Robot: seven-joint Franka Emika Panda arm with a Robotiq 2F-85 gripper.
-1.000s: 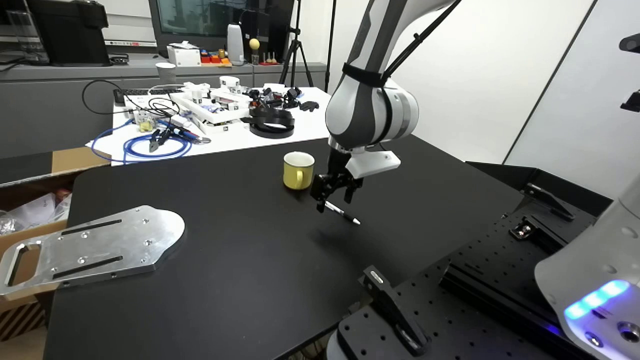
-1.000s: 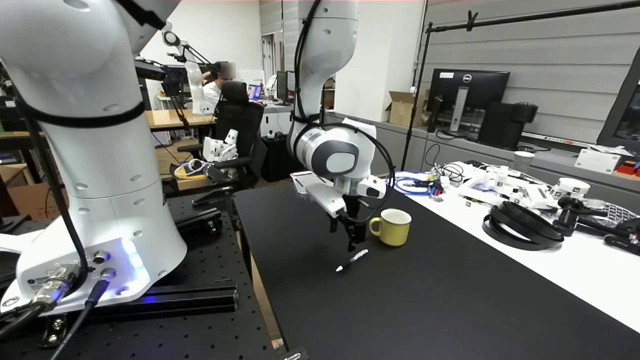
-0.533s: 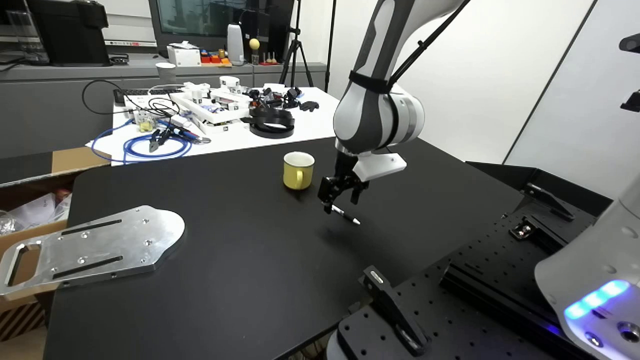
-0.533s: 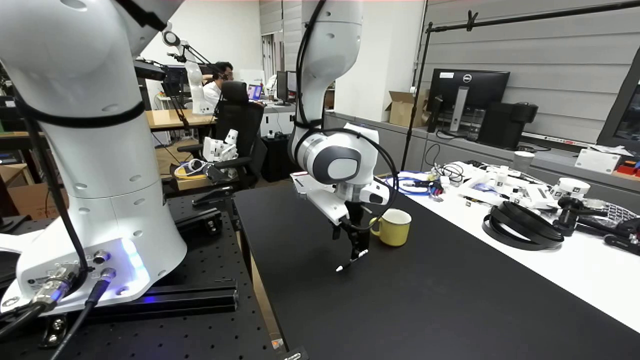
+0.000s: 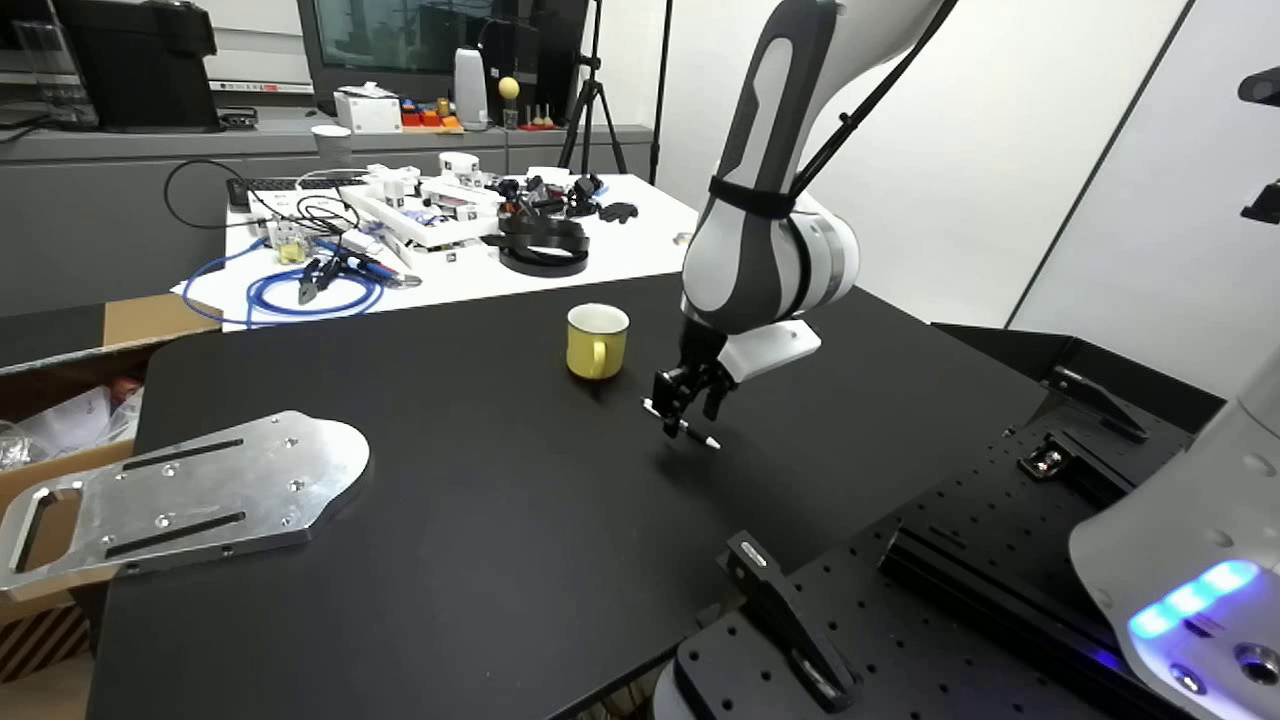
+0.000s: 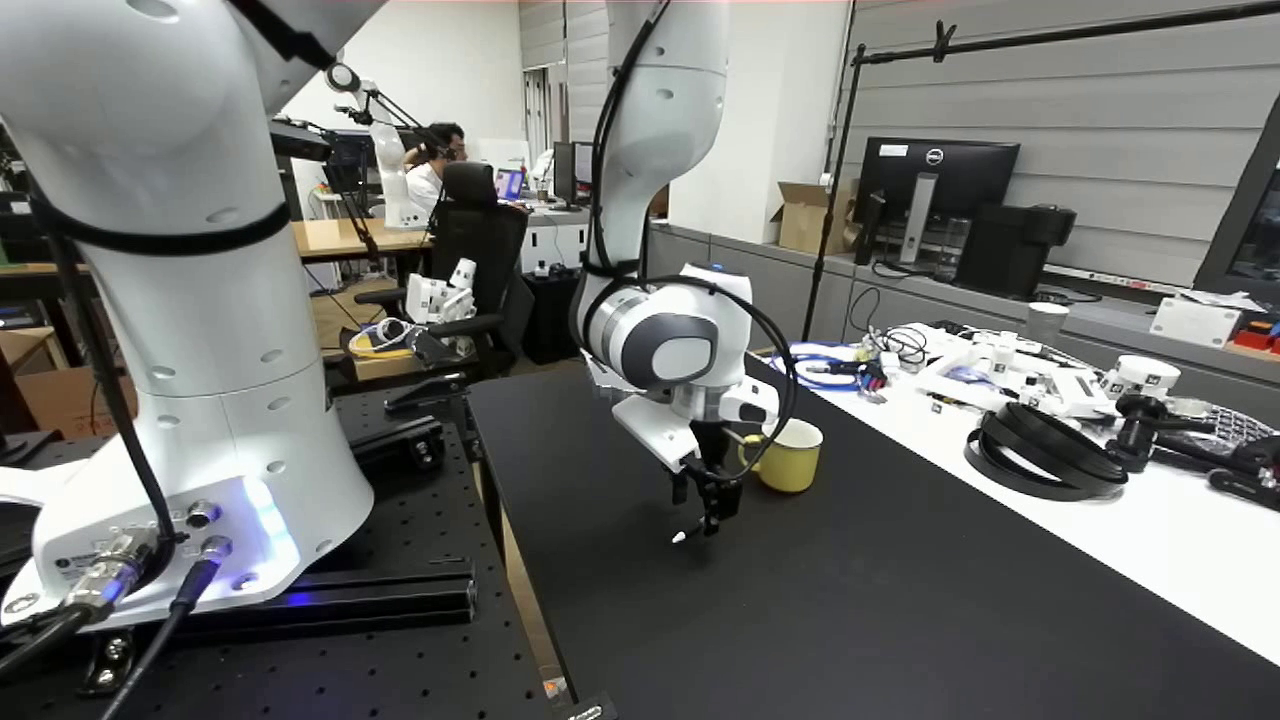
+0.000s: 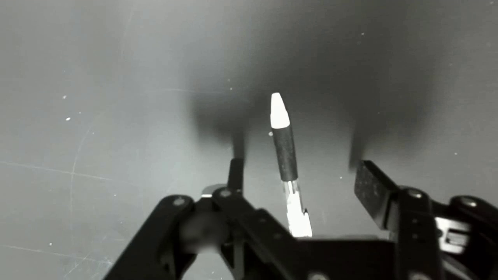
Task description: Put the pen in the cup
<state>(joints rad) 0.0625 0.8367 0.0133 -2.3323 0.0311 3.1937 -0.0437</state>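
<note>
A white pen with a black grip [image 7: 286,151] lies on the black table. In the wrist view it runs between the two fingers, touching neither, with its rear end hidden behind the gripper body. My gripper [image 7: 299,165] is open and low over the pen. In an exterior view the fingers [image 5: 692,420] cover part of the pen [image 5: 698,434]; in another exterior view mostly the pen's white tip [image 6: 682,537] shows beside the fingers [image 6: 697,512]. The yellow cup [image 5: 590,350] stands upright near the gripper, with its handle and white rim also visible here [image 6: 790,460].
A flat silver metal plate [image 5: 230,480] lies at the table's edge. A white table [image 5: 610,260] with cables, tools and white parts adjoins the black table. The robot base [image 6: 220,500] stands on a perforated black mount. An open cardboard box [image 5: 50,470] sits beside the table.
My gripper has moved down and away from the cup, along the pen toward its middle. The fingers have begun to close. The pen and cup have not moved.
</note>
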